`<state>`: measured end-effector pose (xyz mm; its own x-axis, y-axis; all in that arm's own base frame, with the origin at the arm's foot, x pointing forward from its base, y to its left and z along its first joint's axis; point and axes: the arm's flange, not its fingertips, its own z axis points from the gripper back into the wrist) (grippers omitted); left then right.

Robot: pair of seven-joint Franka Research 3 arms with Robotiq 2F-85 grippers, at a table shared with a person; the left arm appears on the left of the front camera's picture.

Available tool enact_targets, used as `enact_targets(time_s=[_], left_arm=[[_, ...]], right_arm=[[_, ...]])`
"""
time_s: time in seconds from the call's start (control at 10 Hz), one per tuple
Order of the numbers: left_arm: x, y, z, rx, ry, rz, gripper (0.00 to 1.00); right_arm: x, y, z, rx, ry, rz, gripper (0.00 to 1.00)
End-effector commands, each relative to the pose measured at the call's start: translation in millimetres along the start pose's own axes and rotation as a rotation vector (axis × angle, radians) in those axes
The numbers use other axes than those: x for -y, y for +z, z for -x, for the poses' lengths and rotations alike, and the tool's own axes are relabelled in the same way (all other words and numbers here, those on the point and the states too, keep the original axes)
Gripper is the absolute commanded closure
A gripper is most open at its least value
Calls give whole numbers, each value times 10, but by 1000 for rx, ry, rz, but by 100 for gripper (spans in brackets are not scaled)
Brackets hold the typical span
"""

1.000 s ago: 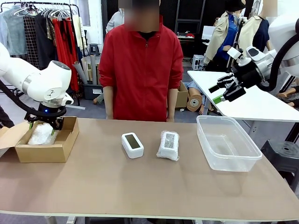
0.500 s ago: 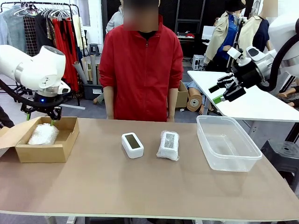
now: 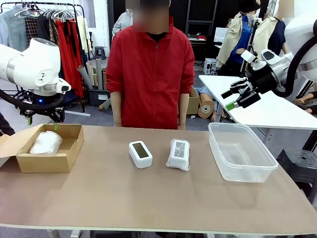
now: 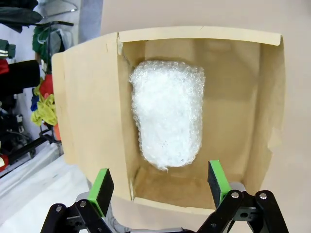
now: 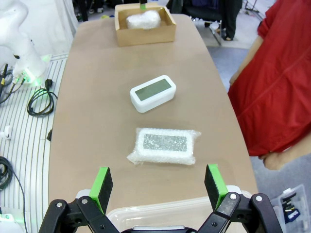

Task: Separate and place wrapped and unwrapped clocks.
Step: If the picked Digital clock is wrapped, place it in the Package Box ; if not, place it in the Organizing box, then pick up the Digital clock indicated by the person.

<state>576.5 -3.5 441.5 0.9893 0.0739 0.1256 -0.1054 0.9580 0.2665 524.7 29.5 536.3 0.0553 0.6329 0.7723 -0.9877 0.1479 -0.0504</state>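
We see a tan surface (image 3: pixel 148 198), a clothes rack (image 3: pixel 64 34) beyond. A bubble-wrapped bundle (image 3: pixel 45 142) lies in a box (image 3: pixel 42 162) at six o'clock of our left end effector (image 3: pixel 42 124), fingers apart.

Brown tabletop (image 3: pixel 124 198) here: cardboard box (image 3: pixel 44 162) sits at the left end, bare clock (image 3: pixel 140 154) and wrapped clock (image 3: pixel 179 154) lie just beside each other mid-table, clear plastic tub (image 3: pixel 250 172) to the right.

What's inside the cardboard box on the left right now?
One bubble-wrapped bundle lies flat on the floor of the cardboard box, bare cardboard around it. The wrap hides its contents, and whatever is beneath the bundle is covered.
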Motion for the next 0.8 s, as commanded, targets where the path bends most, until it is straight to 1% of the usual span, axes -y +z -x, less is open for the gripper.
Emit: enact_targets(time_s=[0.0, 0.7], left_arm=[[6, -18, -20, -2, 1, -5, 0], [6, -18, -20, -2, 1, -5, 0]], right_arm=[[-8, 19, -19, 6, 3, -5, 0], [-8, 19, -19, 6, 3, -5, 0]])
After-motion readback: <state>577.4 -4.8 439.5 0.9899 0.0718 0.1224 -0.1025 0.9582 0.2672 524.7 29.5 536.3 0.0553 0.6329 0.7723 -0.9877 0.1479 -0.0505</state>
